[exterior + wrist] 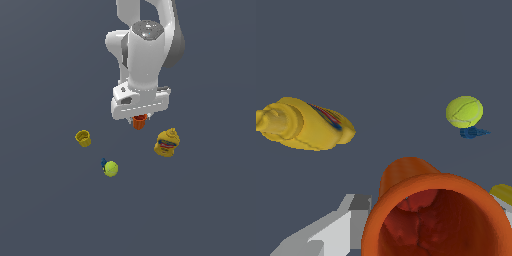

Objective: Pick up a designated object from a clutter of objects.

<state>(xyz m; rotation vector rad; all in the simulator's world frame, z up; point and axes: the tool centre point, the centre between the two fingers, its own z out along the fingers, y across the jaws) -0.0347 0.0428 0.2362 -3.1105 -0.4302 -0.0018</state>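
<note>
while the gripper [140, 118] straddles the small tapered orange-red cup [436, 215], jaw closure is unclear; a loose pinch could drop it.

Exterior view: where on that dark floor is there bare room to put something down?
Wide bare floor lies all around the cluster. It is crowded only mid-scene, among the yellow cup, the ball, the yellow bottle and the orange-red cup at the gripper.

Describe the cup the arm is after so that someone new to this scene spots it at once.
Start at the white arm and follow it down to the gripper. The small orange-red cup sits between its fingers. It is the only orange-red item; the yellow cup, yellow bottle and yellow-green ball lie apart.
</note>
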